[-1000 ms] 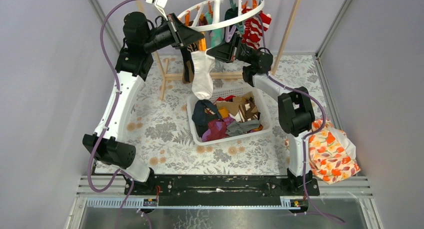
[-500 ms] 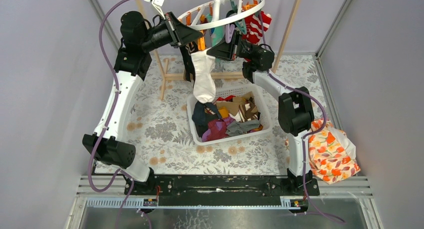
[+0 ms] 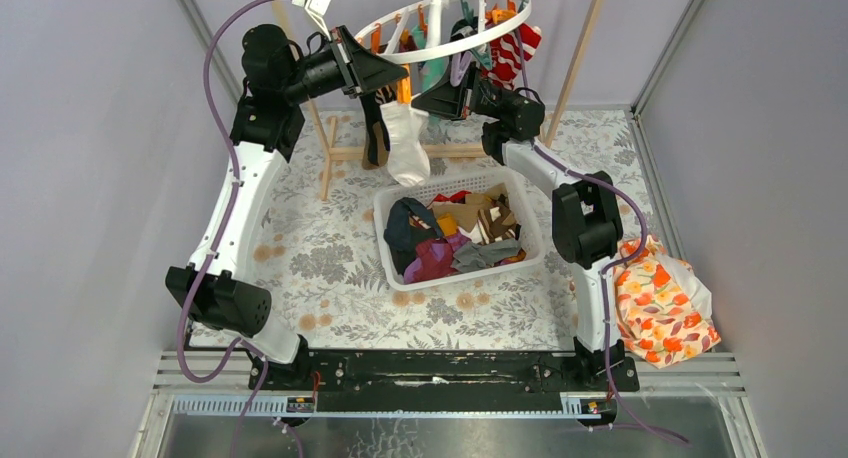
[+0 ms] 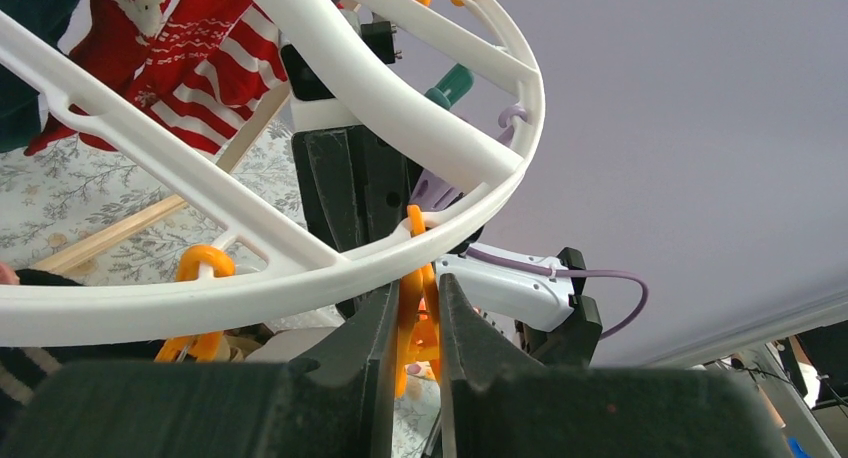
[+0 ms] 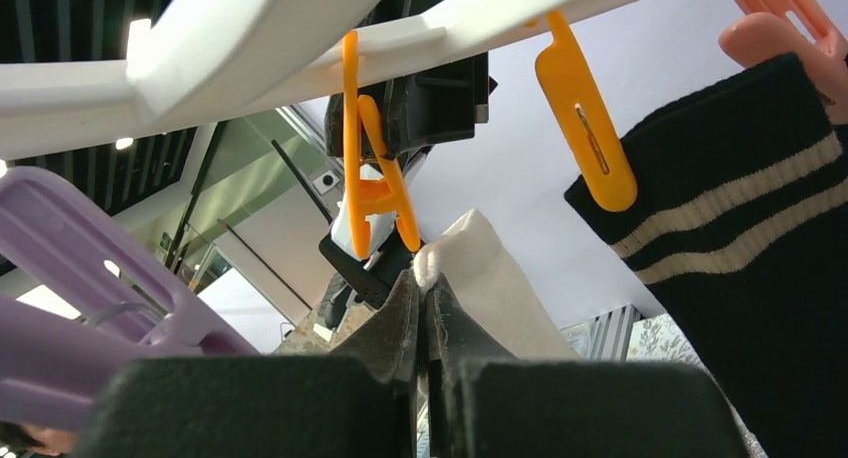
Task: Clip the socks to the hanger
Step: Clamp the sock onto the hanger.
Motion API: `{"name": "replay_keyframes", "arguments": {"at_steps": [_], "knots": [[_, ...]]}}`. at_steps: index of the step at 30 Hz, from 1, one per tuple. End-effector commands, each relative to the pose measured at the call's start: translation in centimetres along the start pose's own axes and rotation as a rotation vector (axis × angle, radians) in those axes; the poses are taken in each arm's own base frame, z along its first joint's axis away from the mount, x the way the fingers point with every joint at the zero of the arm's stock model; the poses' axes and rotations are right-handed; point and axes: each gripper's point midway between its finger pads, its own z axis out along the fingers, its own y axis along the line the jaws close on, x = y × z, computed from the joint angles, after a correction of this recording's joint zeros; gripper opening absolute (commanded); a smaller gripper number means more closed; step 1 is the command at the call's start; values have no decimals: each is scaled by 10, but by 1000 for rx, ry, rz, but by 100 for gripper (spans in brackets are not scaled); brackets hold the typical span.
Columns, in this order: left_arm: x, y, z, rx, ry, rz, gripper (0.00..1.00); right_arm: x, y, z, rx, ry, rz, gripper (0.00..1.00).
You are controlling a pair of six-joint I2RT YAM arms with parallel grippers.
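The round white hanger (image 3: 440,38) hangs at the top, its ring also in the left wrist view (image 4: 300,278) and the right wrist view (image 5: 250,48). My left gripper (image 4: 418,318) is shut on an orange clip (image 4: 415,308) under the ring, seen from above (image 3: 400,78). My right gripper (image 5: 425,288) is shut on the cuff of a white sock (image 5: 480,268), just below that orange clip (image 5: 370,193). The white sock (image 3: 407,143) hangs down above the basket. A red-and-white striped sock (image 3: 510,53) and a black striped sock (image 5: 740,278) hang clipped.
A white slotted basket (image 3: 530,223) holds several socks: navy, magenta, grey, brown-and-cream striped. A light wooden rack frame (image 3: 340,153) stands behind it. A floral bag (image 3: 665,308) lies at the right. A purple clip (image 5: 80,318) hangs near my right gripper.
My right gripper still holds the white sock, and its toe hangs near the basket rim. The hanger has swung slightly. My left gripper stays on the orange clip.
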Motion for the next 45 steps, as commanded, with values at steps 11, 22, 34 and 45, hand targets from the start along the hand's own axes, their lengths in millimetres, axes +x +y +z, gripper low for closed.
{"name": "replay_keyframes", "arguments": {"at_steps": [11,22,34,45], "knots": [[-5,-24,-9,129,16,68,0,20,40,3,-65,69,-148,0],[-2,-26,-14,199,29,40,0,5,49,11,-114,52,-151,0],[-1,-27,-14,219,28,17,0,-6,47,12,-140,-8,-144,0],[3,-24,-14,219,28,4,0,-3,42,12,-133,-36,-141,0]]}}
